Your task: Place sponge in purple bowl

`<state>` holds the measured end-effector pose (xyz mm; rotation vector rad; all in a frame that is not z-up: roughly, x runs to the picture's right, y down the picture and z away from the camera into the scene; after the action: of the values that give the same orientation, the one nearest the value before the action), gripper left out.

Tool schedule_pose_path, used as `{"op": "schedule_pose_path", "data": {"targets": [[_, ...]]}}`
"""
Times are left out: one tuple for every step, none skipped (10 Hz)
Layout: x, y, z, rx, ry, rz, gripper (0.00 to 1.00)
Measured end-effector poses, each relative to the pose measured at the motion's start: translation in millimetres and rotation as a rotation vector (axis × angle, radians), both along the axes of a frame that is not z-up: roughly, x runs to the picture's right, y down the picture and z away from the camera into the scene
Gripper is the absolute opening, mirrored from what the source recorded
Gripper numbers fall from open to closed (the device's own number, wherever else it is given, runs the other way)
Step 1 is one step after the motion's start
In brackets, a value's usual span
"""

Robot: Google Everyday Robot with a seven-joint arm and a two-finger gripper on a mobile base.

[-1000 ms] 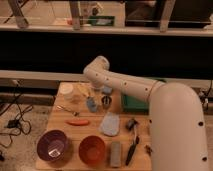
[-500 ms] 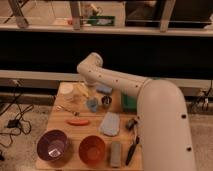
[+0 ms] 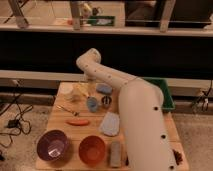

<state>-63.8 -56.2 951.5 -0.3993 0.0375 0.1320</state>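
The sponge [image 3: 92,104], a small rounded blue-grey pad, lies near the middle of the wooden table [image 3: 55,120]. The purple bowl [image 3: 53,145] stands at the table's front left corner with nothing in it. My white arm bends over the back of the table. Its gripper [image 3: 91,91] hangs just behind and above the sponge, open and holding nothing. The wrist partly hides what lies directly beneath it.
An orange-red bowl [image 3: 92,149] stands right of the purple one. A pale folded cloth [image 3: 110,124], long grey block [image 3: 115,152], orange stick-like thing [image 3: 78,121], dark cup [image 3: 106,101], another blue piece [image 3: 104,89], a white dish [image 3: 67,89] and a green bin [image 3: 167,95] surround them.
The arm's elbow has swung left and the gripper has shifted left, uncovering the blue piece at the back. Nothing on the table has moved.
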Motion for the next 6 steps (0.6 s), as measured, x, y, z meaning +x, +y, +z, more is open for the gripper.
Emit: {"op": "schedule_pose_path", "data": {"targets": [[9.4, -5.0, 7.1, 0.003, 0.02, 0.008, 0.8], [26.4, -8.1, 16.0, 0.003, 0.056, 0.019, 0.8], [36.9, -8.1, 20.5, 0.003, 0.078, 0.028, 0.8], [49.1, -5.0, 25.7, 0.0, 0.1, 0.036, 0.8], [57.4, -0.6, 29.0, -0.005, 0.114, 0.04, 0.8], [61.0, 7.4, 31.5, -0.014, 0.122, 0.035, 0.8]]}}
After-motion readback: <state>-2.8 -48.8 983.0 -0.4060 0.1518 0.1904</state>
